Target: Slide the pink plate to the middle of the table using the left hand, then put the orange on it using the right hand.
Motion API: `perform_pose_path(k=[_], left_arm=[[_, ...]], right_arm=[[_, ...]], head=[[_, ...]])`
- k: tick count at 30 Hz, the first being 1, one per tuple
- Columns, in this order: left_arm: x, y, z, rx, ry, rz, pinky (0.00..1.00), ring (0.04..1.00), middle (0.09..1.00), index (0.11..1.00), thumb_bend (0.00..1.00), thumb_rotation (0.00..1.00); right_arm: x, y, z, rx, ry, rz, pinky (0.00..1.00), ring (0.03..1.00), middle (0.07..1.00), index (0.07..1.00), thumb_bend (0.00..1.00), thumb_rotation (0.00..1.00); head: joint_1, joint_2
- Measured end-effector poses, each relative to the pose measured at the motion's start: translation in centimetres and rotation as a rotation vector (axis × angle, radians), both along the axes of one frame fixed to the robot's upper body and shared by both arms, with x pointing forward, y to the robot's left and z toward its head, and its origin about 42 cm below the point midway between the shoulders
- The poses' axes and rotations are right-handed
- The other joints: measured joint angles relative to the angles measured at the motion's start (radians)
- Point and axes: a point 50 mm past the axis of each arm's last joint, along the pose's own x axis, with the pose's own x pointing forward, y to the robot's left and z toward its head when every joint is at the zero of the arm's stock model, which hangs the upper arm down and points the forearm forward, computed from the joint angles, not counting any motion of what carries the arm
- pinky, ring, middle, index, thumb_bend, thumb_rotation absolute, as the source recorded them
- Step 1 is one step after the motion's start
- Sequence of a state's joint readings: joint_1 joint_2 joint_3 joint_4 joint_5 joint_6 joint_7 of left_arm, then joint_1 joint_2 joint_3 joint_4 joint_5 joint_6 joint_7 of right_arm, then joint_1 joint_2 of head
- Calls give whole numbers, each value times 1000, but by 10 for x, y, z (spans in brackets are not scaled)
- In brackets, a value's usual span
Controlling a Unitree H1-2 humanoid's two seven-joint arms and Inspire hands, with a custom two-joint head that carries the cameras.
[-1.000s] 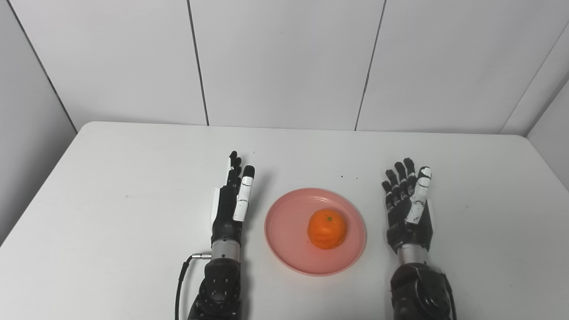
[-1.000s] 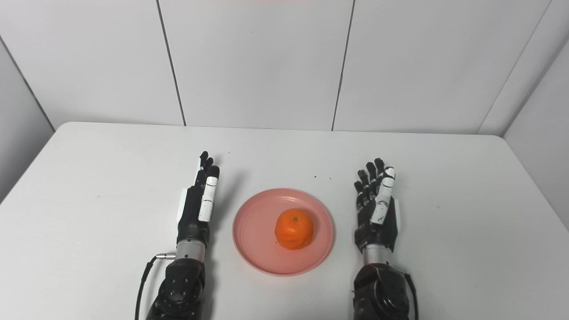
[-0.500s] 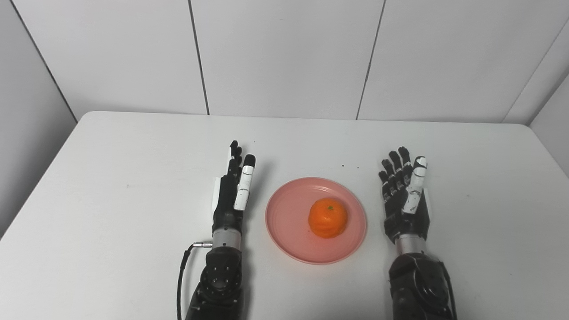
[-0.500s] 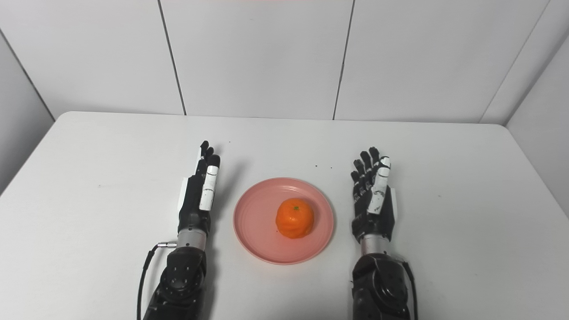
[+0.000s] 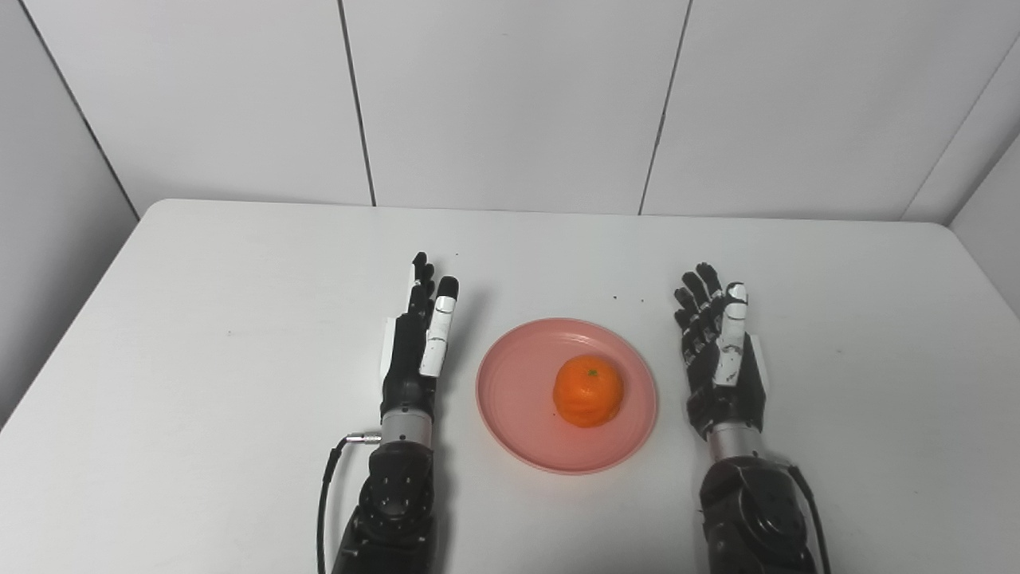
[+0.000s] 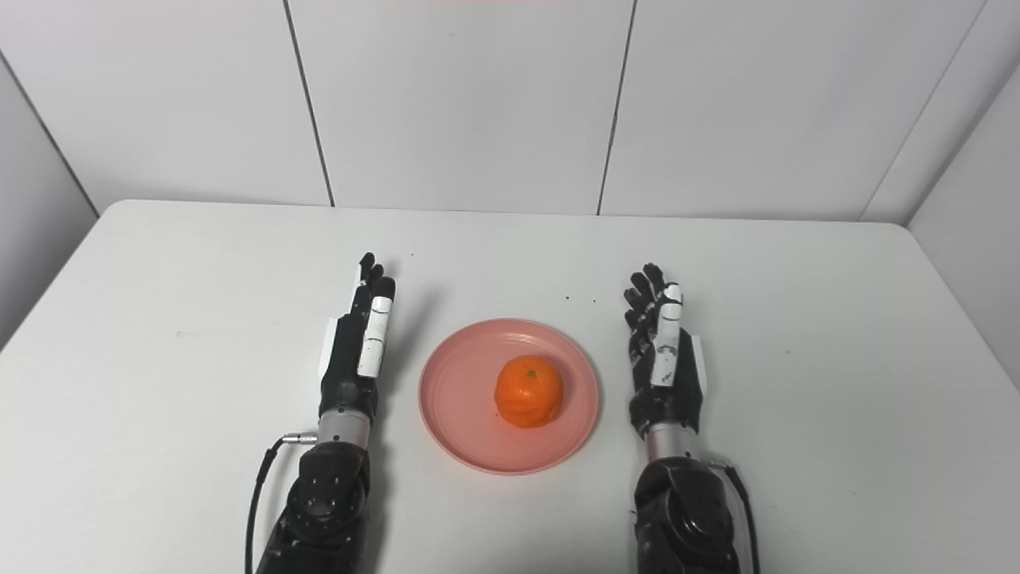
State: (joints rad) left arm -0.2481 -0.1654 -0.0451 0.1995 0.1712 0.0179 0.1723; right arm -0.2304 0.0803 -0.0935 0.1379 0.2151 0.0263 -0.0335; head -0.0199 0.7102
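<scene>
Left eye view: round orange fruit [image 5: 588, 391] sits on round pink plastic plate [image 5: 518, 399] (mid-table); left hand [image 5: 414, 351] and right hand [image 5: 721, 367] flank it, fingers spread, empty.

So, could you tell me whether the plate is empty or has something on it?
Not empty: the orange sits on the plate, right of centre. Both hands are apart from it.

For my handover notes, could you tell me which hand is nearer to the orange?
Right. The right hand is open just beyond the pink plate's right rim; the left hand, also open, stands farther from the orange, which sits right of centre.
</scene>
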Motion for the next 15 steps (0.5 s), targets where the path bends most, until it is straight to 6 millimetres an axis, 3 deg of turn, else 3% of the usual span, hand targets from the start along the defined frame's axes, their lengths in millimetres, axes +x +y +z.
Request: perform_pose_path(k=[15], left_arm=[[0, 0, 0, -11, 2, 0, 1000, 1000, 1000, 1000, 834, 1000]], right_arm=[[3, 0, -1, -114, -9, 13, 1000, 944, 919, 938, 843, 1000]], head=[[-2, 2]])
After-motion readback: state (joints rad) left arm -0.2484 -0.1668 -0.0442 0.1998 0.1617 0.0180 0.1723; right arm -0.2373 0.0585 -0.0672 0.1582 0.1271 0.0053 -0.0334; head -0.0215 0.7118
